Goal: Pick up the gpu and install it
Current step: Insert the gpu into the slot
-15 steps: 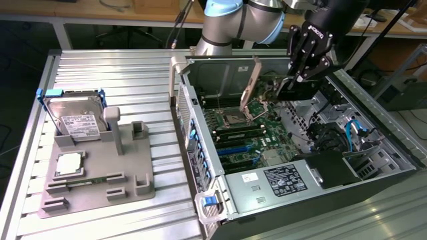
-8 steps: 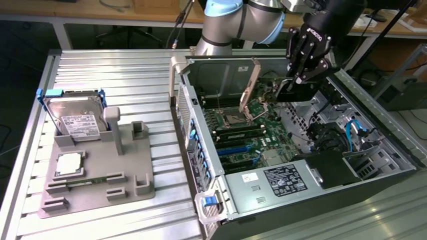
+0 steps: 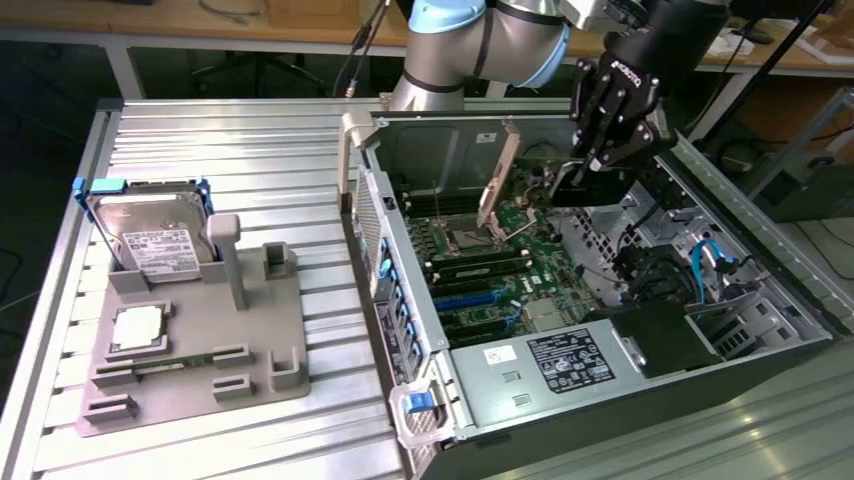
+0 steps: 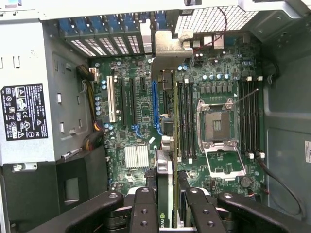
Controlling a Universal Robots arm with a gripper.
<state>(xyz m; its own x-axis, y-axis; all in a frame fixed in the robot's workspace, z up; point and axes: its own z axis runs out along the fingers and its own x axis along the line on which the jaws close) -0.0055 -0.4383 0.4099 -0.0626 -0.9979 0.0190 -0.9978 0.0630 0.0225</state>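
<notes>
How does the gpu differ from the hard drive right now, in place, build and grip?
The gpu is clamped in the tool above the motherboard inside the case; the hard drive stands in the gray holder outside it, untouched. The gpu is a thin board with a metal end bracket; the hard drive is a thick silver block with a white label and blue side rails. Both stand roughly on edge.

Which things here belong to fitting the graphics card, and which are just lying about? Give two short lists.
Job: graphics card, gripped in the jaws; open computer case; its main board.
Lying about: hard drive, processor chip and memory stick on the grey stand.
</notes>
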